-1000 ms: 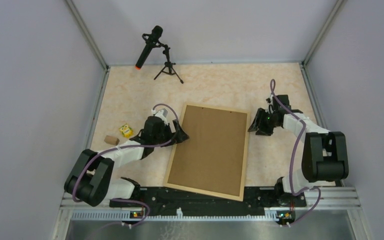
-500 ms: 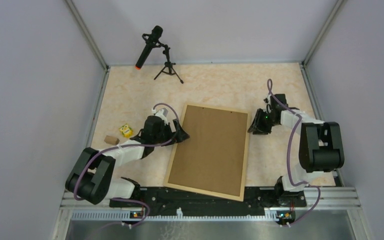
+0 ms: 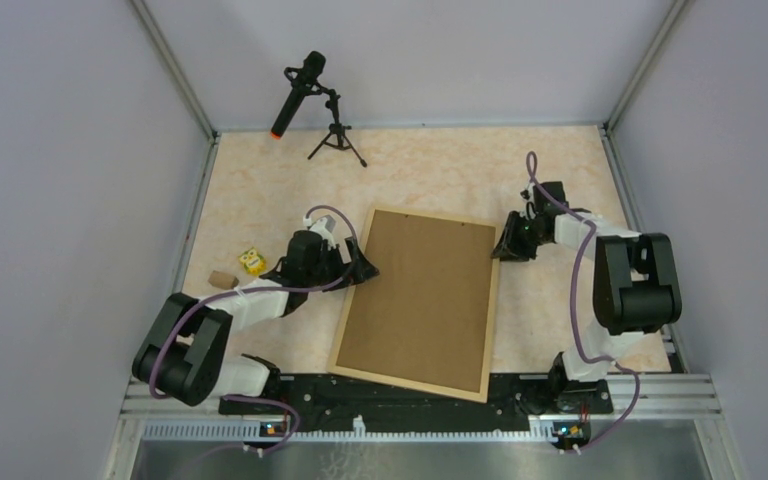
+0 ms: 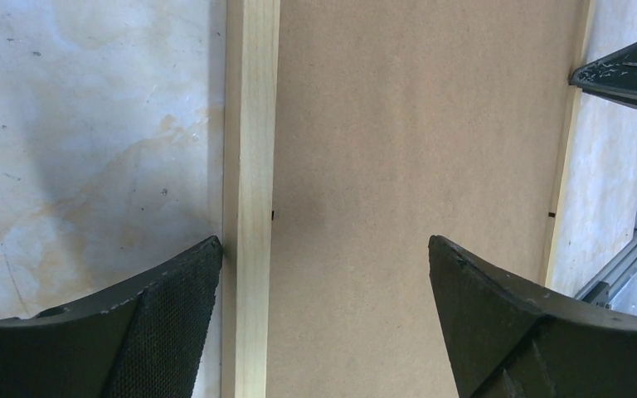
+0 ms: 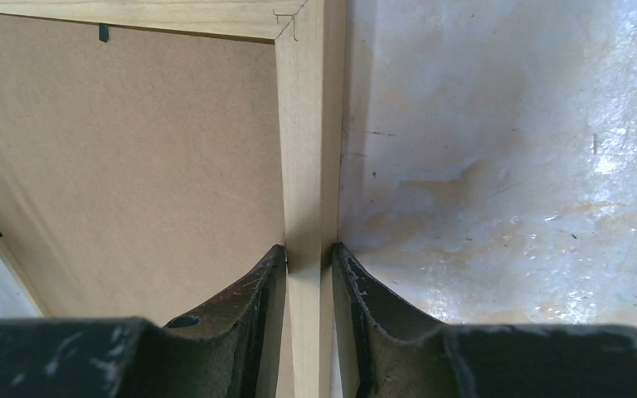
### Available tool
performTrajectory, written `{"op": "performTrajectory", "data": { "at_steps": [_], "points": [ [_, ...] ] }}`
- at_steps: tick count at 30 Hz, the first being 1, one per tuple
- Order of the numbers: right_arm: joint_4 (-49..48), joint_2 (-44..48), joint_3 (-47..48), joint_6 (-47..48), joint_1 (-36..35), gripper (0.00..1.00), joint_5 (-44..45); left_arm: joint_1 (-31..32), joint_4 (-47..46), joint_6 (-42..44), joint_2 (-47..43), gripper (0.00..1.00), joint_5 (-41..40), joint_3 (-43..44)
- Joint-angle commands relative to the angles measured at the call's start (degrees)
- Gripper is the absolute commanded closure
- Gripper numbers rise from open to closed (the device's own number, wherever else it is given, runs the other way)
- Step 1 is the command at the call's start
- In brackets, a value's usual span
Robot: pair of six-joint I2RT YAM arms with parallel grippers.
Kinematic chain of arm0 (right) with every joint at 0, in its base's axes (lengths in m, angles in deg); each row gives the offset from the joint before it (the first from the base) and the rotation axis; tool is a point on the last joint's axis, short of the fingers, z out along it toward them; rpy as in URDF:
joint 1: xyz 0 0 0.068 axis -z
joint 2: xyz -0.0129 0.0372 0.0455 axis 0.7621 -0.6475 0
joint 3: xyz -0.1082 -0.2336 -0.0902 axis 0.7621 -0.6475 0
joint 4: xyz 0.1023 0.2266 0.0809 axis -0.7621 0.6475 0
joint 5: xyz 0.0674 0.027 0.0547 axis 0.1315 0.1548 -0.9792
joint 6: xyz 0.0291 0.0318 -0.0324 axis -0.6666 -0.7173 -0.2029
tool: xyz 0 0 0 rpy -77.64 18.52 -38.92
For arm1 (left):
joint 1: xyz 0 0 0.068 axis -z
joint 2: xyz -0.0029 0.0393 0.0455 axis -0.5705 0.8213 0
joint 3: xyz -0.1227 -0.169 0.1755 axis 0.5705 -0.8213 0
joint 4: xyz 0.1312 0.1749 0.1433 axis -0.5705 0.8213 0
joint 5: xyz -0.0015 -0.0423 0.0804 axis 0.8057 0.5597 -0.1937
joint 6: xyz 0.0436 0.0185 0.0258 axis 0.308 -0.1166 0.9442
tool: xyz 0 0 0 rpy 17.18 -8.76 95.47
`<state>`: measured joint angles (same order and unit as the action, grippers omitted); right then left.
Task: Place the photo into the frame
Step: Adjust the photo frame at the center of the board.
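Note:
The frame [image 3: 491, 310] lies flat mid-table, its light wood rails around a brown backing board [image 3: 420, 300] that faces up. The photo is hidden. My left gripper [image 3: 360, 262] is open and straddles the left rail [image 4: 250, 124]: one finger is outside it on the table and the other over the board [image 4: 415, 124], with the gripper [image 4: 323, 242] holding nothing. My right gripper [image 3: 505, 245] is at the right rail near the far right corner. In the right wrist view this gripper [image 5: 308, 247] is shut on that rail [image 5: 308, 124], one finger against each side.
A microphone [image 3: 300, 95] on a small tripod [image 3: 336, 140] stands at the back left. A small yellow object [image 3: 252, 261] and a brown block [image 3: 223, 280] lie left of my left arm. Grey walls enclose the table; a metal rail [image 3: 420, 425] runs along the near edge.
My right gripper has moved left and a little farther back onto the frame's right rail, and its fingers have closed on it. The left arm and the frame have not moved.

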<state>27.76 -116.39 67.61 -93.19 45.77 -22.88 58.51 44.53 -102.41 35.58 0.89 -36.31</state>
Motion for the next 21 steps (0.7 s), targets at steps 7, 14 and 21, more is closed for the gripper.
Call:
{"op": "performTrajectory", "data": {
  "at_steps": [7, 14, 21],
  "points": [
    [1.66, 4.68, 1.18, 0.17, 0.71, 0.68, 0.12, 0.00, 1.85, 0.38, 1.70, 0.02, 1.68, -0.27],
    [3.04, 6.51, -0.34, 1.54, 0.70, 0.69, 2.02, -0.17, 1.66, 0.37, 1.68, 0.02, 1.89, -0.36],
    [1.52, 3.54, -1.18, 1.70, 0.63, 0.73, 2.80, -0.22, 1.63, 0.41, 1.62, 0.02, 1.99, -0.44]
  ]
}}
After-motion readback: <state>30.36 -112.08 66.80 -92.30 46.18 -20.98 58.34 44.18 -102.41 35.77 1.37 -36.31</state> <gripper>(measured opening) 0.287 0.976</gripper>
